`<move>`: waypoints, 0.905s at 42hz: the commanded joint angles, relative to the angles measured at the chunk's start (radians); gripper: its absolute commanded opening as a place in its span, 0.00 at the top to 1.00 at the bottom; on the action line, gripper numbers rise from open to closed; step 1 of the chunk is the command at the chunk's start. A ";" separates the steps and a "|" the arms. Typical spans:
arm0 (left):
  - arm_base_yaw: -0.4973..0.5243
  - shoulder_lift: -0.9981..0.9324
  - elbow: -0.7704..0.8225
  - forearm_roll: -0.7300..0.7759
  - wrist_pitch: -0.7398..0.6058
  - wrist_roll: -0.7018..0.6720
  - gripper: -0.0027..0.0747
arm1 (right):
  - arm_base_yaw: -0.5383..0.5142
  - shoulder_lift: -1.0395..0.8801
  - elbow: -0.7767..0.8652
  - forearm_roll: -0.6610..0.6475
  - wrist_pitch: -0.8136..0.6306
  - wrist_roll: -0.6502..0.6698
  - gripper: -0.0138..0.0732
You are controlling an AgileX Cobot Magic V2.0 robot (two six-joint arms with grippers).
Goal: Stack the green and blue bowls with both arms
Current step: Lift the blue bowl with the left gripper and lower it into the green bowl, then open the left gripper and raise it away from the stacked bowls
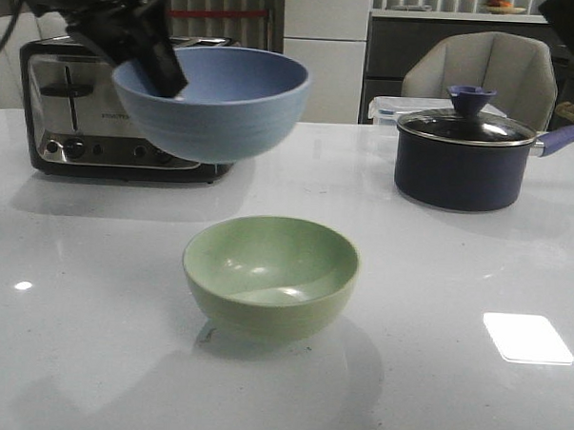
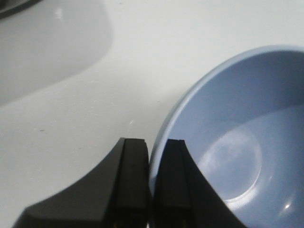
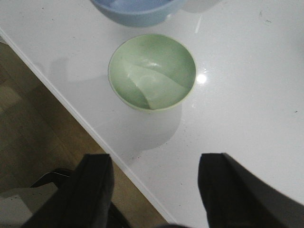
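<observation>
The pale blue bowl (image 1: pixel 214 101) hangs in the air above the table, left of centre, tilted slightly. My left gripper (image 1: pixel 165 69) is shut on its left rim; in the left wrist view the two fingers pinch the rim of the blue bowl (image 2: pixel 237 142) at the gripper (image 2: pixel 153 145). The sage green bowl (image 1: pixel 270 271) stands upright on the white table below and a little to the right of the blue one. From the right wrist view the green bowl (image 3: pixel 152 71) sits beyond my open right gripper (image 3: pixel 154 164), which holds nothing; the blue bowl's underside (image 3: pixel 137 10) shows beyond it.
A chrome and black toaster (image 1: pixel 82 106) stands at the back left. A dark navy lidded saucepan (image 1: pixel 466 156) stands at the back right, handle pointing right. The table's edge (image 3: pixel 90 126) runs under my right gripper, with brown floor beyond it.
</observation>
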 commanded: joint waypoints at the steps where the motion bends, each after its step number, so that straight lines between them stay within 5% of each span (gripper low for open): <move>1: -0.056 -0.021 -0.034 -0.030 -0.038 0.002 0.85 | -0.001 -0.005 -0.028 -0.001 -0.060 -0.012 0.27; 22: -0.131 0.151 -0.034 -0.007 -0.108 0.002 0.84 | -0.001 -0.005 -0.028 -0.001 -0.060 -0.012 0.27; 34: -0.131 0.165 -0.034 -0.003 -0.105 0.002 0.43 | -0.001 -0.005 -0.028 -0.001 -0.060 -0.012 0.27; 38: -0.131 0.159 -0.049 -0.003 -0.074 0.001 0.40 | -0.001 -0.005 -0.028 -0.001 -0.060 -0.012 0.27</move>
